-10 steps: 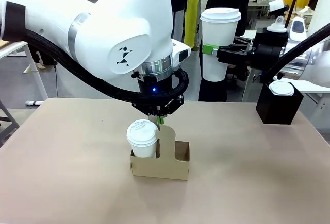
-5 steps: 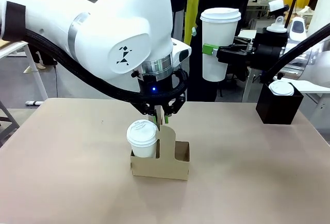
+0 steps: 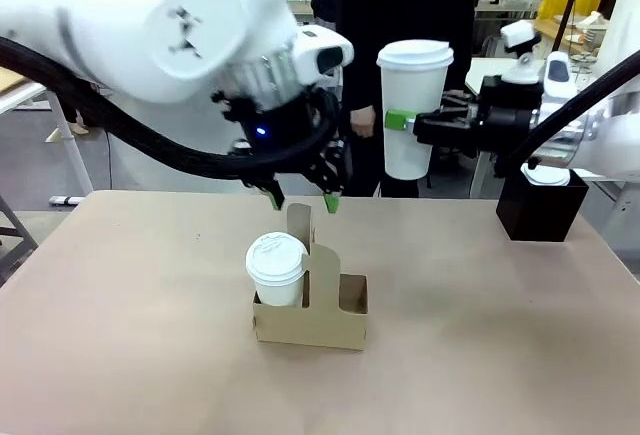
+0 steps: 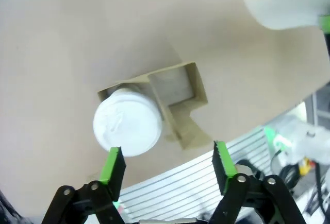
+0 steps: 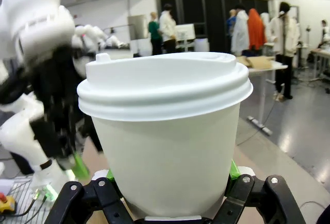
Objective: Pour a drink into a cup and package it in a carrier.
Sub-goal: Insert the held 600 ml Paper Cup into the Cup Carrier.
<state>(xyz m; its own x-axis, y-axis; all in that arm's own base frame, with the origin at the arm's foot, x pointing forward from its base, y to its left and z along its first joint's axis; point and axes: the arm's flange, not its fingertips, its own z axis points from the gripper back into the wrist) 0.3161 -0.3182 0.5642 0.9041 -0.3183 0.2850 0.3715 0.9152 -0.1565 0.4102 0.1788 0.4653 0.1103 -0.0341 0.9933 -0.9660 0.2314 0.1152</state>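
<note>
Two pincers were at work. The left pincer (image 3: 303,200), shut at the carrier's handle tab (image 3: 299,223) a second earlier, had let go and risen, jaws apart just above it. The carrier (image 3: 310,323) sat mid-worktop (image 3: 130,305), a short lidded cup (image 3: 275,260) in its left slot and its right slot free. The right pincer (image 3: 408,125) stayed clamped on the tall cup (image 3: 412,85), high at far right, likely bound there.

Tall white lidded cup (image 3: 412,85), upright, pinched in right gripper (image 3: 408,127). Brown cardboard carrier (image 3: 310,327), sits level, handle tab up, just under left gripper (image 3: 304,201).
</note>
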